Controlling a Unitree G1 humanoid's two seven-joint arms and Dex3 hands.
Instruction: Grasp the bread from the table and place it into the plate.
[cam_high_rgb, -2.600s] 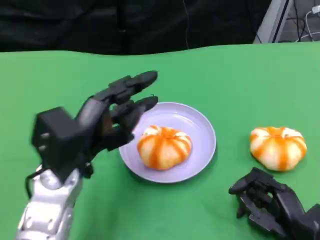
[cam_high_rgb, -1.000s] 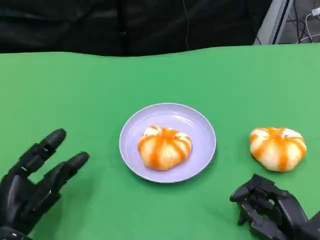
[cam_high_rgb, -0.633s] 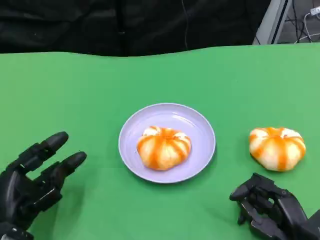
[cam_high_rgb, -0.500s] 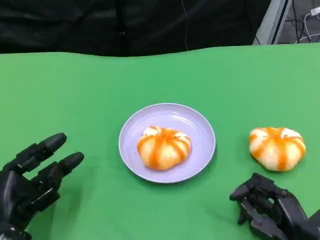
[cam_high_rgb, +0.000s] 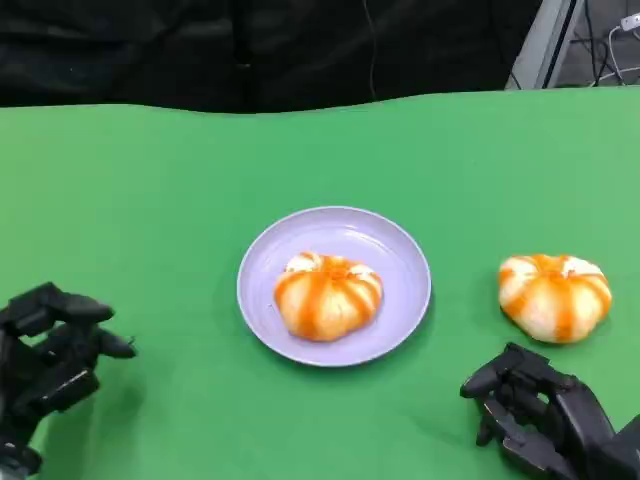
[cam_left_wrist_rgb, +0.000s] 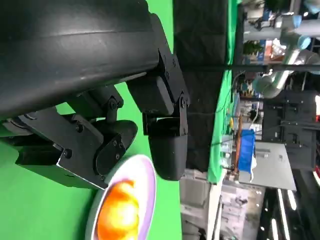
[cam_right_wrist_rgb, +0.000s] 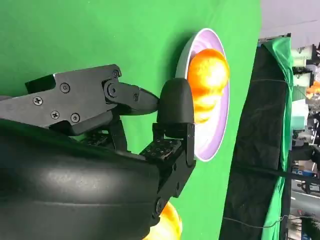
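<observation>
— Two buns in sight, are there?

— Yes. One orange-striped bread (cam_high_rgb: 328, 295) sits in the middle of the lilac plate (cam_high_rgb: 399, 247), and a second bread (cam_high_rgb: 555, 295) of the same look lies on the green table (cam_high_rgb: 200, 180), well to the right of the plate and apart from it.

— Where is the right hand?

— The right hand (cam_high_rgb: 545, 415) is low at the near right edge of the table, just in front of the loose bun but not touching it. Its fingers are curled inward with nothing in them. From the right wrist view the same hand (cam_right_wrist_rgb: 125, 125) shows its bent fingers over bare green, with the plate (cam_right_wrist_rgb: 220, 125) and its bun (cam_right_wrist_rgb: 207, 82) beyond, and a sliver of the loose bun (cam_right_wrist_rgb: 167, 225) near the shell.

— And the left?

— The left hand (cam_high_rgb: 45, 355) is at the near left edge, well clear of the plate. Its fingers are folded in, holding nothing. The left wrist view shows its fingers (cam_left_wrist_rgb: 165, 130) bent above the cloth, the plate (cam_left_wrist_rgb: 147, 185) and plated bun (cam_left_wrist_rgb: 117, 215) past them.

— Anything behind?

— A black curtain (cam_high_rgb: 250, 50) behind the table's far edge.
</observation>
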